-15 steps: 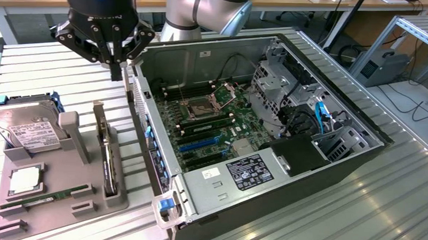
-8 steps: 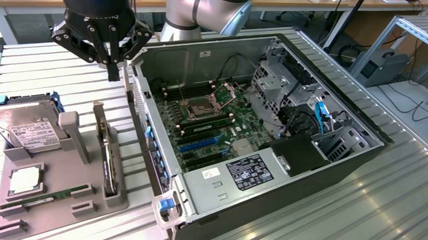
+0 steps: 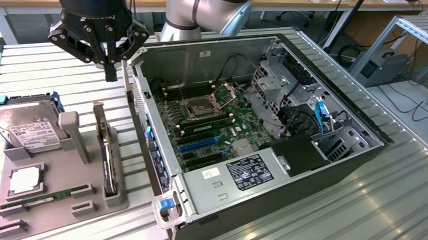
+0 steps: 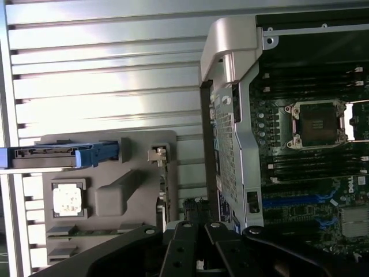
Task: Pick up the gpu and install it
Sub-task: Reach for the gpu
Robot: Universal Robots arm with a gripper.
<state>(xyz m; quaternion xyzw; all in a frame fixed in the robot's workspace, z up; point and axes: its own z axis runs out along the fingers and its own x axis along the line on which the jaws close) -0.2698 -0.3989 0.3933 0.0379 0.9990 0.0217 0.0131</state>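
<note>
The pick-up has not begun. The black two-fingered gripper (image 3: 111, 73) hangs with its fingers pressed together on nothing, above the slatted metal table (image 3: 59, 72). It sits beyond the far end of the grey moulded holder (image 3: 59, 170) and just beside the far corner of the open grey tower case (image 3: 173, 60).

The gpu (image 3: 108, 159), a thin green card with a black cooler and a silver end bracket, stands edge-on in the holder's right-hand slot. It is nearer the camera than the gripper and well apart from it. By the look of it, a grasp calls for parted fingers lined up over that narrow top edge.

The holder, on the exterior view's left, also carries:
- a silver hard drive (image 3: 27, 130) in a blue caddy;
- a square silver processor (image 3: 25, 180);
- a narrow green RAM stick (image 3: 44, 199).

The case holds a green motherboard (image 3: 224, 125) with its blue expansion slots (image 3: 199, 143) unoccupied.
</note>
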